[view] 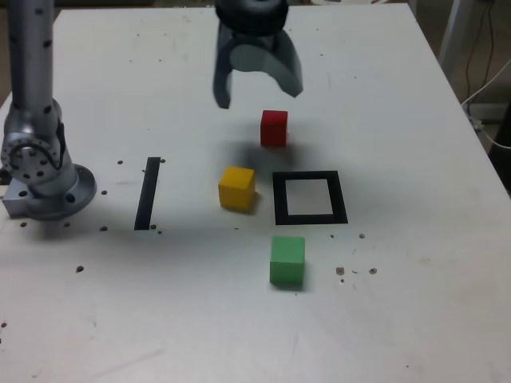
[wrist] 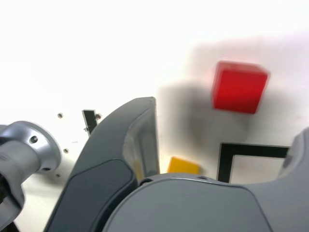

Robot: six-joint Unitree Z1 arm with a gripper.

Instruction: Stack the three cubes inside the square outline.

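The red cube (view: 273, 128) rests on the white table, just behind the square outline (view: 310, 217), a black tape frame with nothing inside it. Beside the outline, toward the exterior view's left, stands the yellow cube (view: 237, 187). The green cube (view: 287, 259) sits in front of the outline. All three cubes are apart from each other. My gripper (view: 255, 94) hangs open above the table, behind the red cube and slightly toward the exterior view's left, holding nothing. The wrist view shows the red cube (wrist: 240, 87), part of the yellow cube (wrist: 183, 166) and a corner of the outline (wrist: 251, 151) between my open jaws.
A straight black tape strip (view: 148, 193) lies on the exterior view's left, near the arm's base (view: 44, 171). Small dark specks dot the white table (view: 415, 120). Cables hang past the table's right edge (view: 491, 88).
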